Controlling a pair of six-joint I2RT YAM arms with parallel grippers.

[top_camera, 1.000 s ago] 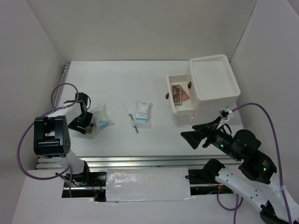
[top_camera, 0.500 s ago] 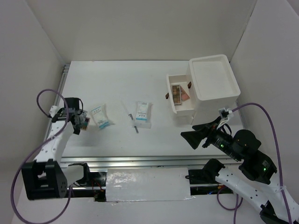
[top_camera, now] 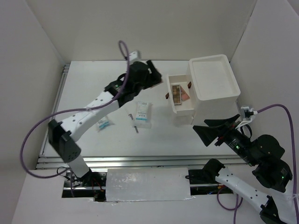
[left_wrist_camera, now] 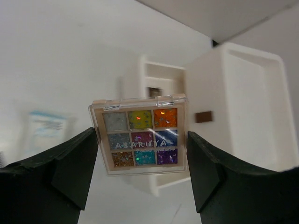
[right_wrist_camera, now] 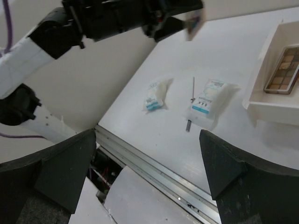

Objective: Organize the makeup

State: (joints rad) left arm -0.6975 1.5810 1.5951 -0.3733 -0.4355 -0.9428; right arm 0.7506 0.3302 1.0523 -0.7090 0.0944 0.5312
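Gripping glitter palette (left_wrist_camera: 139,135) between left jaws, aloft beside open drawer (top_camera: 183,109).
Right jaws gaping, empty, near box (top_camera: 212,79); bare tabletop (top_camera: 93,74) beyond packet (top_camera: 144,112).

Left arm outstretched, right arm drawn back.
Left gripper (top_camera: 150,77) at 12 o'clock clamps a palette (left_wrist_camera: 140,135); right gripper (top_camera: 202,129) at 4 o'clock gapes.

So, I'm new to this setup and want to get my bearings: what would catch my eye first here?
A bright glitter palette of nine coloured pans, gripped between the fingers of the left gripper and held up near the open drawer of the white box on the right. The drawer already holds a brown palette, while the right gripper hangs open and empty at the box's near side.
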